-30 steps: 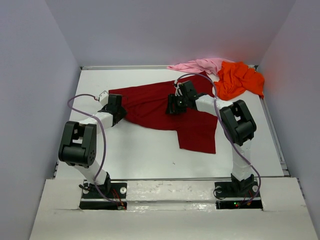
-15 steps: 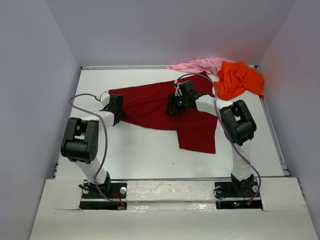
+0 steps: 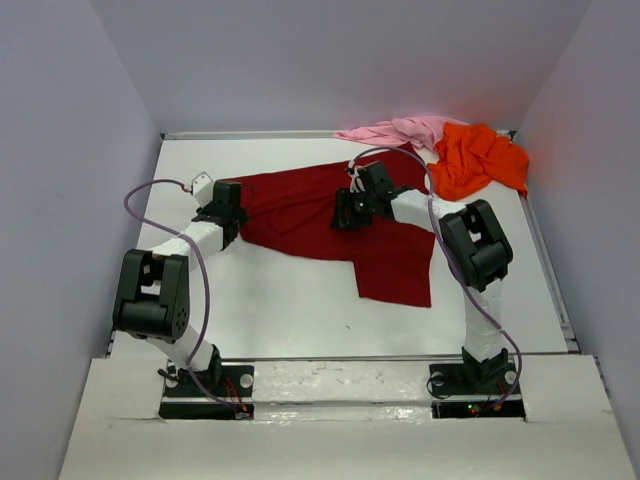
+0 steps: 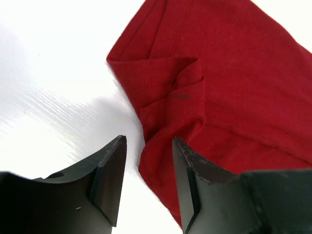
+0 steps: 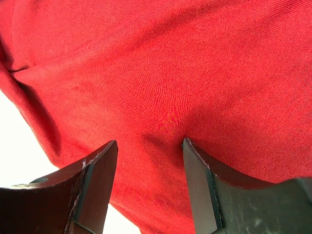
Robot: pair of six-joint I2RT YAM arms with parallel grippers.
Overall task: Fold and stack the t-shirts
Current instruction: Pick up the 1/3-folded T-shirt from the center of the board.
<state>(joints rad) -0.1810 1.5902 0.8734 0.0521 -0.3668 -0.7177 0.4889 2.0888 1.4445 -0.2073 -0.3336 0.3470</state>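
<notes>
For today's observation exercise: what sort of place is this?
Probably a robot lab test cell: left arm and right arm bolted to a white table, plain walls around it, a dark red t-shirt spread out.

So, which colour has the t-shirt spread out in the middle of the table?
The spread t-shirt is dark red; the top external view shows it best.

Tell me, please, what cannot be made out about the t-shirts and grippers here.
The pink t-shirt: in the top view it lies partly under the orange t-shirt.
The red t-shirt: the right arm covers part of it in the top view, and both wrist views crop it.
The right gripper: it is open, but its wrist view cannot show whether it touches the shirt.
</notes>
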